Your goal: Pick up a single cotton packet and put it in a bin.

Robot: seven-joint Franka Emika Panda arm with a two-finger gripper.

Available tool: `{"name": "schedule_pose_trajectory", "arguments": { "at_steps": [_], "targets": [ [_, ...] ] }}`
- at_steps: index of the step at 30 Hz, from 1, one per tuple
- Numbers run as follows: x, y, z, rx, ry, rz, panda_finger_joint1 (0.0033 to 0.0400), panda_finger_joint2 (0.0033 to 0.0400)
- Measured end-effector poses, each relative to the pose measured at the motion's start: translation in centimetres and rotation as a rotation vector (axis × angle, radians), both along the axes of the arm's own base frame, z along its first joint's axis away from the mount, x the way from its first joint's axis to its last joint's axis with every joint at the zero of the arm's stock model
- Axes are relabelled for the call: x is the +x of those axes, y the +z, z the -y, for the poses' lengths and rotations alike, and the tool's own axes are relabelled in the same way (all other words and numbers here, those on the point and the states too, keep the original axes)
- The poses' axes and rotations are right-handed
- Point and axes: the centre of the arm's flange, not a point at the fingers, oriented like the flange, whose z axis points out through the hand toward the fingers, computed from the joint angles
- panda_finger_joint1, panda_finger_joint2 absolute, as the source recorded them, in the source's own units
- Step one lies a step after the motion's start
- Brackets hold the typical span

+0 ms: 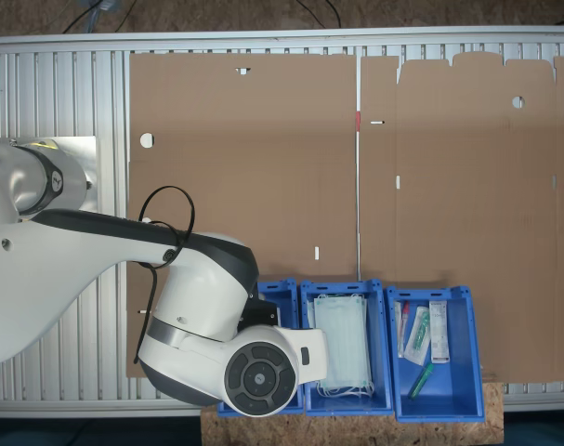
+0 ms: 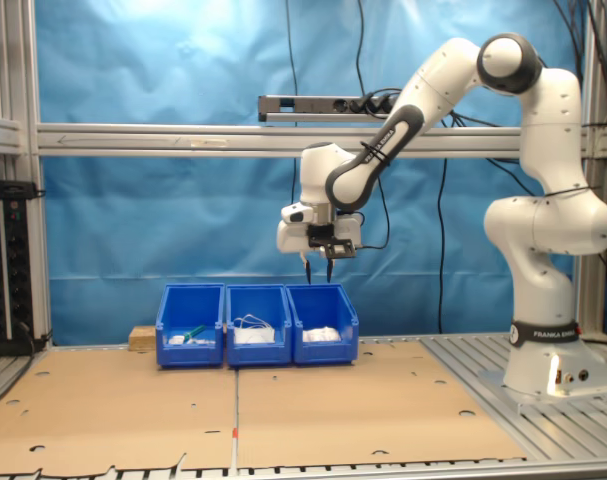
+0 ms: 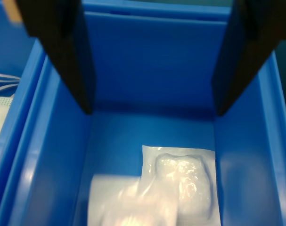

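Jaws: part open and holding nothing, the two dark fingers (image 3: 62,56) standing apart over the open blue bin (image 3: 147,80) in the wrist view. In the second exterior view the gripper (image 2: 316,268) hangs just above the rim of the bin (image 2: 323,322), clear of its contents.

Largest elements: a white arm (image 2: 543,200) rises from its base at the second exterior view's right and reaches across to the row of trays; in the first exterior view its wrist housing (image 1: 235,344) covers most of the bin (image 1: 277,290) at the first exterior view's left of the row. Brown cardboard sheets (image 1: 356,167) cover the slatted metal table (image 1: 59,93).

Trays: three blue trays stand side by side, touching. The middle tray (image 1: 345,290) holds pale green masks (image 1: 342,339); the far tray (image 1: 430,295) holds flat wrapped packets and a green item (image 1: 421,381).

Smallest elements: a cotton packet (image 3: 183,181), clear plastic with a white pad showing inside, lies flat on the bin floor between the fingers' lines. A second, blurred whitish packet (image 3: 124,200) overlaps its edge. In the second exterior view the packets show as a white heap (image 2: 320,334) inside the bin.
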Motion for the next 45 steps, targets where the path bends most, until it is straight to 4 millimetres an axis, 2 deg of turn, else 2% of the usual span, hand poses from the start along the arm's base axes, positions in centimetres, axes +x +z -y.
{"name": "schedule_pose_trajectory", "arguments": {
  "at_steps": [6, 7, 12, 13, 17, 18, 45],
  "targets": [
    [0.0, 0.0, 0.0, 0.0, 0.0, 0.0, 0.0161, 0.0161],
    [0.0, 0.0, 0.0, 0.0, 0.0, 0.0, 0.0333, 0.0333],
    [0.0, 0.0, 0.0, 0.0, 0.0, 0.0, 0.0333, 0.0333],
    [0.0, 0.0, 0.0, 0.0, 0.0, 0.0, 0.0384, 0.0384],
    [0.0, 0.0, 0.0, 0.0, 0.0, 0.0, 0.0384, 0.0384],
    [0.0, 0.0, 0.0, 0.0, 0.0, 0.0, 0.0397, 0.0397],
    [0.0, 0.0, 0.0, 0.0, 0.0, 0.0, 0.04, 0.04]
  ]
}}
